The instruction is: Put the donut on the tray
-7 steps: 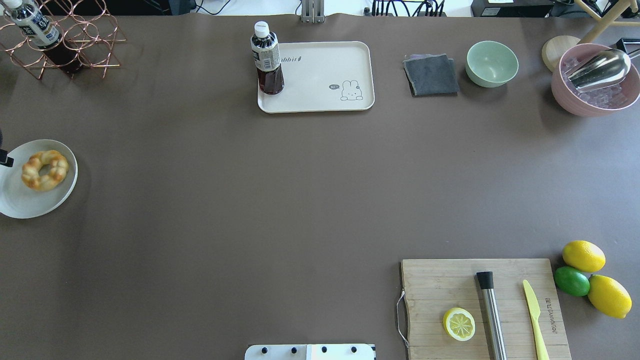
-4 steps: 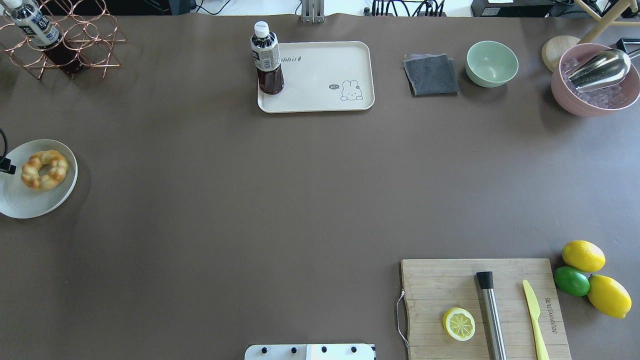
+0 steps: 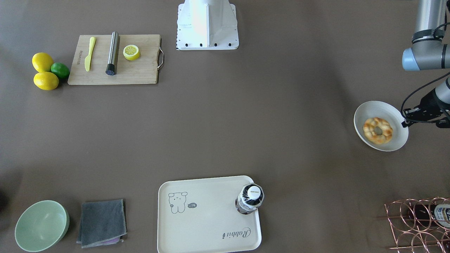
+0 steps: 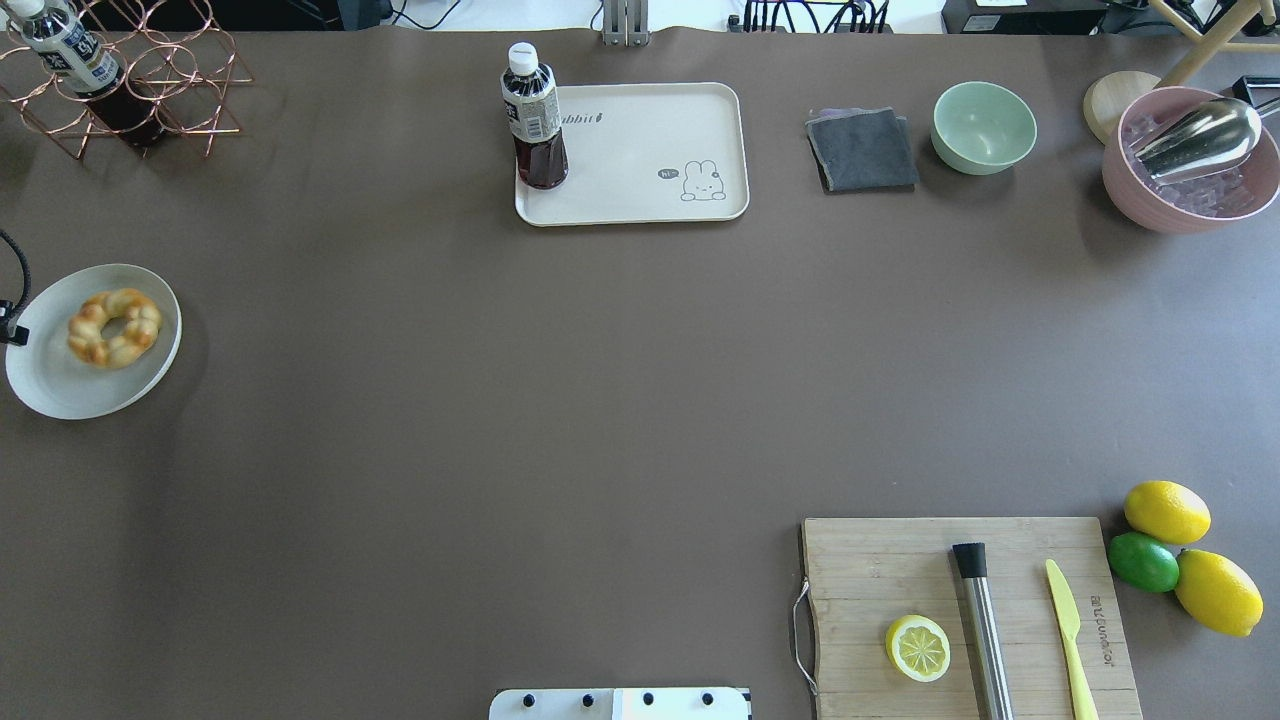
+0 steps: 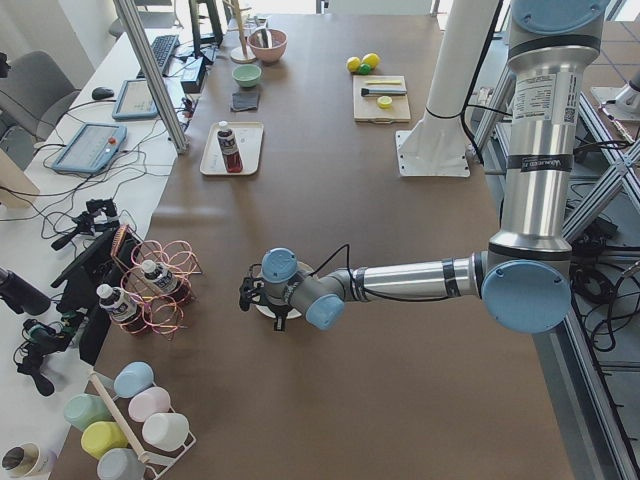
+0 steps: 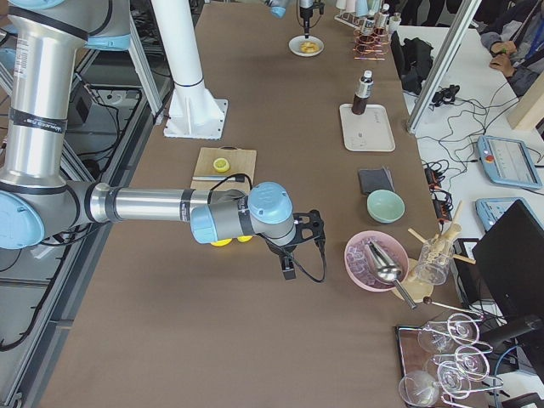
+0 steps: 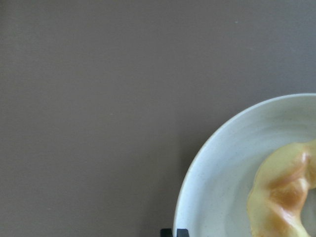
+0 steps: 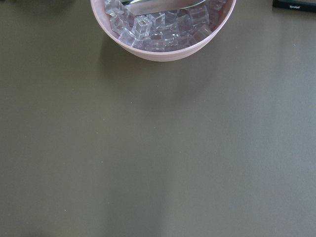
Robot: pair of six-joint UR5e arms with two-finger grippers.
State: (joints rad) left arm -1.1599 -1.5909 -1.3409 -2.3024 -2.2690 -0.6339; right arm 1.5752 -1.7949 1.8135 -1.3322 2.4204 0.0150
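The donut (image 4: pixel 114 328) lies on a round white dish (image 4: pixel 50 385) at the table's left edge; it also shows in the front view (image 3: pixel 378 130) and the left wrist view (image 7: pixel 284 197). My left gripper (image 3: pixel 405 122) is at the dish's outer rim (image 7: pixel 197 168), its dark fingertips (image 7: pixel 168 232) close together on it. The cream tray (image 4: pixel 640 150) with the rabbit drawing sits far across the table, a dark bottle (image 4: pixel 533 120) standing in its left corner. My right gripper (image 6: pixel 289 270) hangs above bare table near the pink bowl; it is wide open.
A copper wire rack (image 4: pixel 150 80) with a bottle stands beyond the dish. A grey cloth (image 4: pixel 862 150), green bowl (image 4: pixel 984 127) and pink ice bowl (image 4: pixel 1190 160) line the far right. A cutting board (image 4: pixel 960 610) with lemon half, muddler, knife and citrus sits near right.
The dish with the donut has shifted away from the robot and a little toward the table's middle, my left gripper staying at its rim. Nothing else has moved.
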